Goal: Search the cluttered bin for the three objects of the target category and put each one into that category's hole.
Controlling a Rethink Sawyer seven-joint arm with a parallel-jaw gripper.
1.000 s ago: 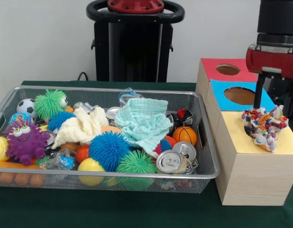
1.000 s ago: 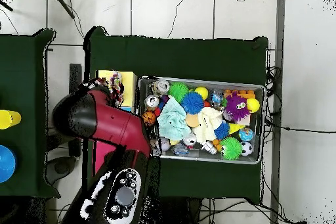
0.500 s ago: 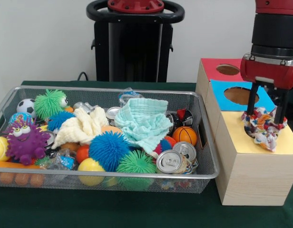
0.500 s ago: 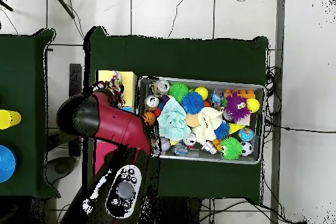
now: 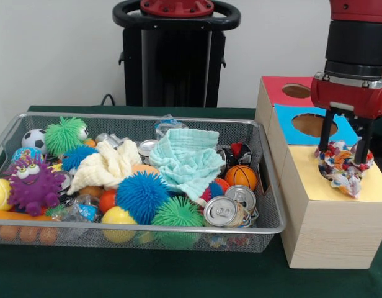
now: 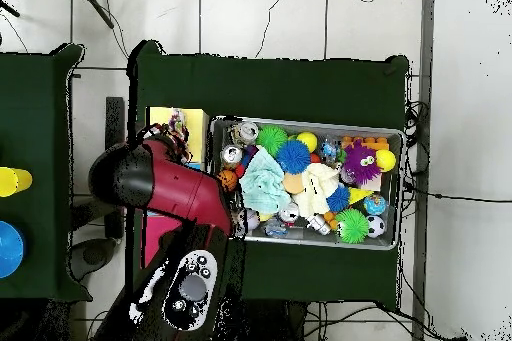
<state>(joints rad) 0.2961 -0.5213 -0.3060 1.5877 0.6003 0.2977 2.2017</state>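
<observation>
1. We see the red and black arm reaching down at the right of the front view, its gripper (image 5: 346, 151) set over a wooden box (image 5: 330, 230) that stands just beside a wire mesh bin (image 5: 265, 186).
2. The two dark fingers (image 5: 326, 131) stand apart, one on each side of a crumpled, multicoloured rag toy (image 5: 343, 169). We cannot tell whether they press on it or only bracket it.
3. The rag toy is a knotted bundle of printed cloth in red, blue, white and yellow. It rests on the yellow panel (image 5: 377, 183) of the box top, the panel nearest the camera. Its bulk runs roughly side to side between the fingers, and a loose tail of cloth droops toward the box's front edge.
4. Behind the yellow panel lie a blue panel (image 5: 287, 121) and a red panel (image 5: 275, 90), each with a round hole. The box sides are pale wood grain.
5. The bin is a shallow rectangle of silver mesh, its long axis running left to right in the front view, and it is heaped full.
6. Soft things in it: a mint green waffle cloth (image 5: 188, 158) and a cream cloth (image 5: 107, 164), both rumpled.
7. Rubbery spiked balls: blue ones (image 5: 141, 195) and green ones (image 5: 177, 214). A purple spiky monster toy (image 5: 33, 183) sits at the left.
8. Hard things: a metal can (image 5: 222, 211) lying with its top toward us, and a small orange basketball (image 5: 240, 177).
9. In the overhead view the arm (image 6: 160, 182) covers much of the box beside the bin (image 6: 395, 247).
</observation>
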